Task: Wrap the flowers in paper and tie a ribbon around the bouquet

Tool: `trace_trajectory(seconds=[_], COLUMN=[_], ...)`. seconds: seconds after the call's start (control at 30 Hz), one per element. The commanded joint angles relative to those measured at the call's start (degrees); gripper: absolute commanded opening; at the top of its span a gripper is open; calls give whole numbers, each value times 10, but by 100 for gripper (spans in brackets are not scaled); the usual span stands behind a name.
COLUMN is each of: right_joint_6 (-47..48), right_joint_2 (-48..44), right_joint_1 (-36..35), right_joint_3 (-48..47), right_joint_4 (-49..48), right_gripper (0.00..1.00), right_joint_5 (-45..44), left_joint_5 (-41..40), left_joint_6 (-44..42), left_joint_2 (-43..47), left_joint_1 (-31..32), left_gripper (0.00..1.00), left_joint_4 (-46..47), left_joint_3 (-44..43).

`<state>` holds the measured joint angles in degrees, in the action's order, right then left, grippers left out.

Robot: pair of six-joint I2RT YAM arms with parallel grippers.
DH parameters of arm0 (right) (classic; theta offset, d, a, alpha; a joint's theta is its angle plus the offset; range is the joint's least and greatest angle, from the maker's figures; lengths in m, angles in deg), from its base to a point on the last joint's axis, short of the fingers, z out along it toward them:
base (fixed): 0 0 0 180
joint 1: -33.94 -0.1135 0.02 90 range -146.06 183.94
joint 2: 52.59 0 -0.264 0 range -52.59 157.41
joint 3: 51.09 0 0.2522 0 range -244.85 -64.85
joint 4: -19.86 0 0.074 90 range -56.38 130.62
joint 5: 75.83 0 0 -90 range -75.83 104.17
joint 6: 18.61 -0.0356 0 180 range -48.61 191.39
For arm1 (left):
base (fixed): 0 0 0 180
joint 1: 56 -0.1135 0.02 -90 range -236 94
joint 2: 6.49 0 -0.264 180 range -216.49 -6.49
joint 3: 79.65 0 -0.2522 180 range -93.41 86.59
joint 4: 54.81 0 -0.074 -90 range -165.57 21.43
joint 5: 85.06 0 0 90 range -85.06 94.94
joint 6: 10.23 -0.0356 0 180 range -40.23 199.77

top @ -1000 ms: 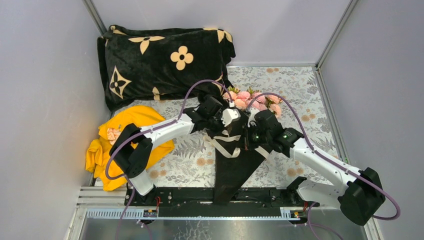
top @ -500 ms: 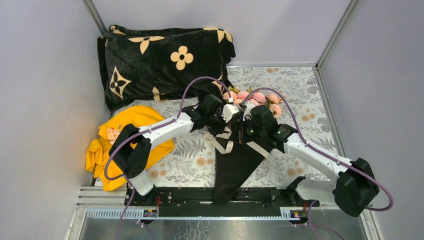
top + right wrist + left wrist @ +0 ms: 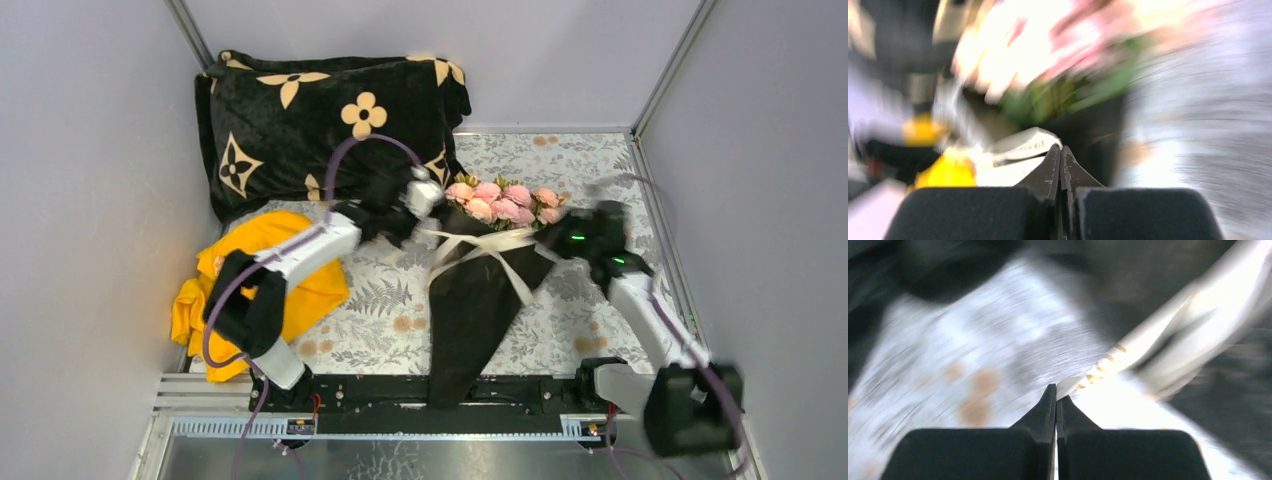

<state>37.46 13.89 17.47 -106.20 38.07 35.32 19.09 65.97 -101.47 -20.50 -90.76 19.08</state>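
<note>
Judged the tying step in hand, with the wrapping already done. Found the bouquet point(image 3: 470, 300) flat on the surface point(image 3: 590, 170), flowers point(image 3: 505, 200) toward the far wall, black paper point(image 3: 462, 345) tapering to a point at the near edge. Saw the ribbon point(image 3: 490, 243) crossed over the cone just below the blooms, one end stretched to each side. Found the left fingers point(image 3: 1045, 412) clenched on one end and the right fingers point(image 3: 1048, 172) clenched on the other, in blurred wrist views. Reckoned the next move called for even, opposed tension to seat the knot without dragging the cone sideways. Looked pale pink, leafy and snugly bundled.
</note>
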Motion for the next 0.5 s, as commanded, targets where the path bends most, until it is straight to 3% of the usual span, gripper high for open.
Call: trace_trajectory(seconds=[0.0,0.1,0.27,0.47], right_joint_6=[-106,-125,-95,-82], right_joint_2=[-222,-281,-222,-149], right_joint_1=[391,535,588,743], right_joint_3=[140,199,217,189], right_joint_4=[30,35,19,-22], right_gripper=[0,0,0,0], right_joint_5=[-5,26,-33,-4], left_joint_5=[-132,-209,-217,-194], left_joint_6=[-76,-148,-197,-222], left_joint_2=[63,96,115,82], left_joint_1=[-210,-318,-410,-468], left_gripper=[0,0,0,0], left_joint_4=[47,124,173,178], left_joint_3=[86,178,232,231])
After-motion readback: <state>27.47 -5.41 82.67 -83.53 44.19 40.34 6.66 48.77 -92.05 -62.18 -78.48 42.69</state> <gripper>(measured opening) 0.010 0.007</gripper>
